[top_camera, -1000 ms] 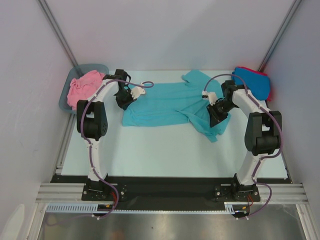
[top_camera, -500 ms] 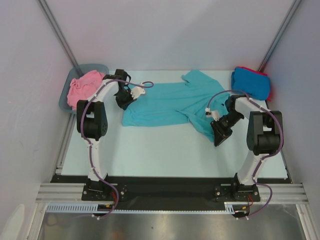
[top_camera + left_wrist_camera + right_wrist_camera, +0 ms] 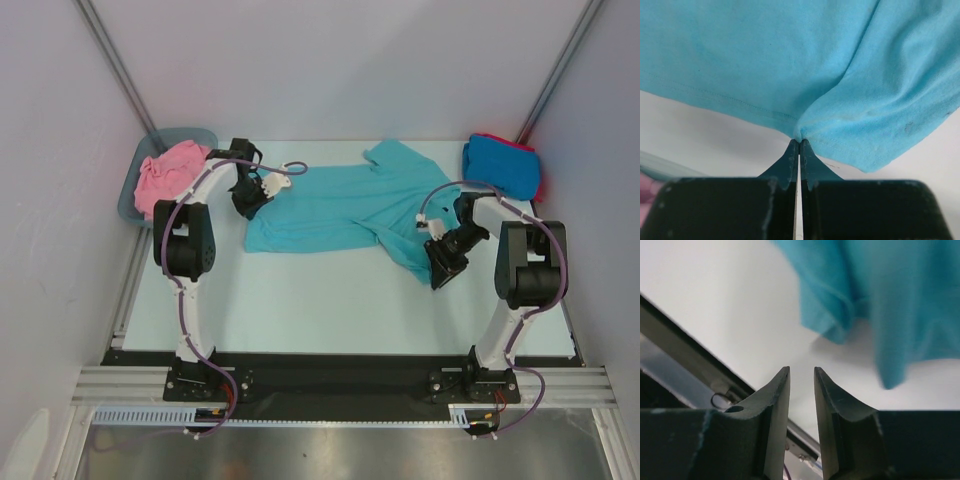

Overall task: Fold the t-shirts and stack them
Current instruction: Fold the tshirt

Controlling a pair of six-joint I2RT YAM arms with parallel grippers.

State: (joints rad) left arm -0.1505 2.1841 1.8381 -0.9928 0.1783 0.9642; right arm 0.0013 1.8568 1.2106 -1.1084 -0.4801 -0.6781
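A teal t-shirt point(image 3: 335, 205) lies spread across the middle of the table, with one sleeve trailing toward the near right. My left gripper point(image 3: 247, 210) is at its left edge, shut on the hem; in the left wrist view the fingertips point(image 3: 799, 141) pinch a fold of the teal cloth point(image 3: 790, 60). My right gripper point(image 3: 441, 277) hangs just off the shirt's near-right sleeve, open with nothing between its fingers point(image 3: 801, 371); the teal sleeve point(image 3: 880, 295) lies beyond the tips. A pink t-shirt point(image 3: 165, 175) is bunched in the tub. A folded bright blue t-shirt point(image 3: 500, 163) rests on a red one point(image 3: 539, 182).
The grey-blue plastic tub point(image 3: 190, 136) stands at the back left corner. The blue and red stack sits at the back right corner. The white table point(image 3: 300, 300) ends in a black metal rail point(image 3: 680, 352) close under the right gripper. Grey walls enclose the sides and back.
My right gripper has come off the teal sleeve, moved toward the near right, and its jaws have widened. The left gripper and the shirt's left edge have not moved.
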